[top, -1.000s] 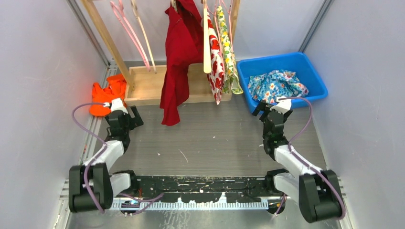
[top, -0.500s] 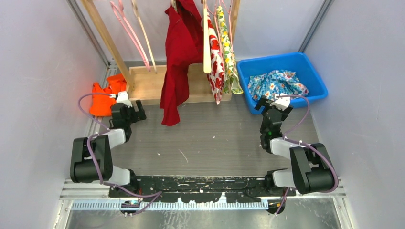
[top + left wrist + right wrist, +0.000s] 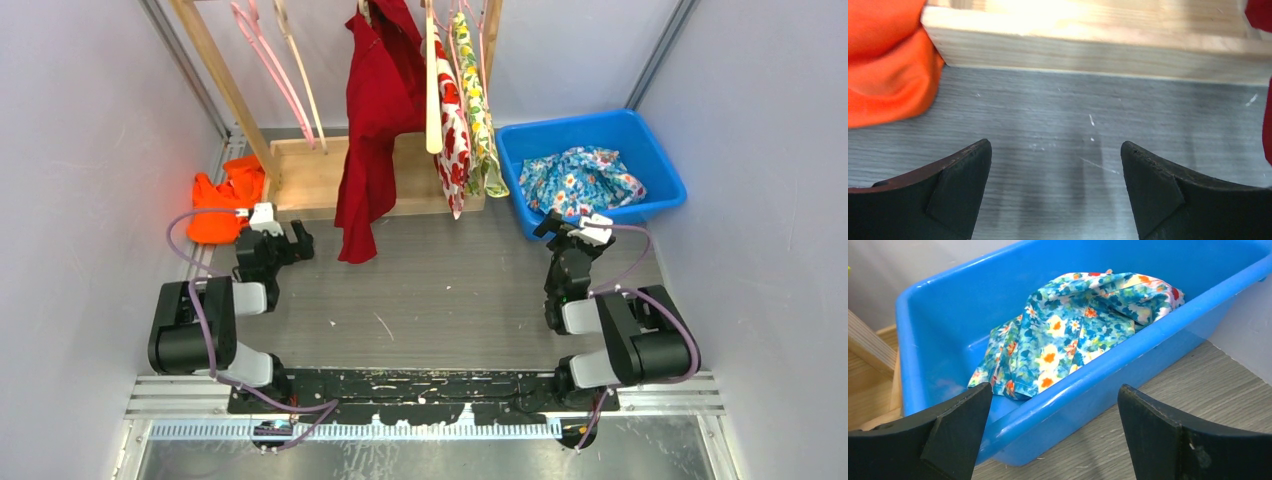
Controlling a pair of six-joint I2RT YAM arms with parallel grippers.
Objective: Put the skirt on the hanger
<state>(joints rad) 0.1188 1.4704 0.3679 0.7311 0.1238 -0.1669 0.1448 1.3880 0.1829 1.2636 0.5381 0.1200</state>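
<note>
Floral skirt [image 3: 1073,330] bunched in the blue bin [image 3: 918,350] — soft, light, floppy imo, so pinch a raised fold; right end effector [image 3: 1054,400] just outside the bin, wide open, empty.

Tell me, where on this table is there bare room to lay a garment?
The widest bare patch is the grey tabletop between the left arm and the right arm, bordered behind by the wooden rack base and the red garment. The back is crowded: hanging clothes, the blue bin holding the floral skirt, and an orange cloth at left.
</note>
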